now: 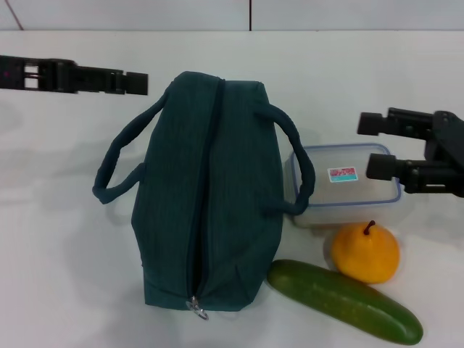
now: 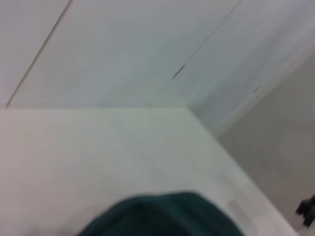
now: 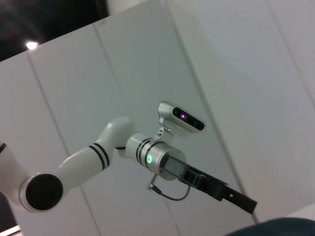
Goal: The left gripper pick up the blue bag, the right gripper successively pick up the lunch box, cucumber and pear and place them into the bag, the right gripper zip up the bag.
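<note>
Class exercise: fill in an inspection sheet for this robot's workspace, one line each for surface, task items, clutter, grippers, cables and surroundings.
Surface: white table, bare around the items.
Task items: blue bag lying zipped shut, ring pull at the near end; lunch box against its right handle; pear in front of the box; cucumber nearest, by the bag's corner.
Clutter: nothing seen.
Grippers: left gripper open, beyond the bag's far left corner; right gripper open, beside the lunch box, holding nothing.
Cables: thin lead under the left wrist.
Surroundings: pale panelled wall.

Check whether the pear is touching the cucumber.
Cannot tell. In the head view the pear sits right behind the cucumber with their outlines meeting, so no gap shows, but contact isn't plain either.
</note>
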{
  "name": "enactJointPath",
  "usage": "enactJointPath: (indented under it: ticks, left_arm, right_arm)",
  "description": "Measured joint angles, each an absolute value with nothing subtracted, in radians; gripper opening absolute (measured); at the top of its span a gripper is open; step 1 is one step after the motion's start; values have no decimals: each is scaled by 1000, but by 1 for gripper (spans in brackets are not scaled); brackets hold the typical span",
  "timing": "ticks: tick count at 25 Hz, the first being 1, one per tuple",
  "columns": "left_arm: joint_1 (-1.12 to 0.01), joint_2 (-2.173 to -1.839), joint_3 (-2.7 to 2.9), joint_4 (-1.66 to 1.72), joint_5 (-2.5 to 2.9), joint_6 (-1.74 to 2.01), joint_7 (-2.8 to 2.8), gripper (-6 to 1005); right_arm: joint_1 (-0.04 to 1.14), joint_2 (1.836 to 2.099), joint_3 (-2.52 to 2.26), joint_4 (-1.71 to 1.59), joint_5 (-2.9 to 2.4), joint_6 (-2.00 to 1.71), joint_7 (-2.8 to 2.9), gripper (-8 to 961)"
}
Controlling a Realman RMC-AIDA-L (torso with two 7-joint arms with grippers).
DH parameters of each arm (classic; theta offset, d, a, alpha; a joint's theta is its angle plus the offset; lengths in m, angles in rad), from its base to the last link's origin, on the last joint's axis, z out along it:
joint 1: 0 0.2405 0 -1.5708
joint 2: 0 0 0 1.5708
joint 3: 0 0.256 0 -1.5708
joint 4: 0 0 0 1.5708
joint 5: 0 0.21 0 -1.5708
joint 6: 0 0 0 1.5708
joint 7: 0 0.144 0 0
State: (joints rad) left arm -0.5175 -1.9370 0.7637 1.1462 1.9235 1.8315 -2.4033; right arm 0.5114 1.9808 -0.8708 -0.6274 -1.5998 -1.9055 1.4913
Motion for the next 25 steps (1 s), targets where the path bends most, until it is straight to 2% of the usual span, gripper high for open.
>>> enactJointPath:
  ticks: [14,25]
  left_arm:
    - [-552,-1923,856,1145,2012,1837,-2584,863]
    - [-593,-1939,901,1144,2111,1837,-2638,858]
  right_arm:
    - [459,1973,-868,-623,-1602,-1866,1478,796]
    - [457,1973,-868,-621,-1604,-1861,1468,796]
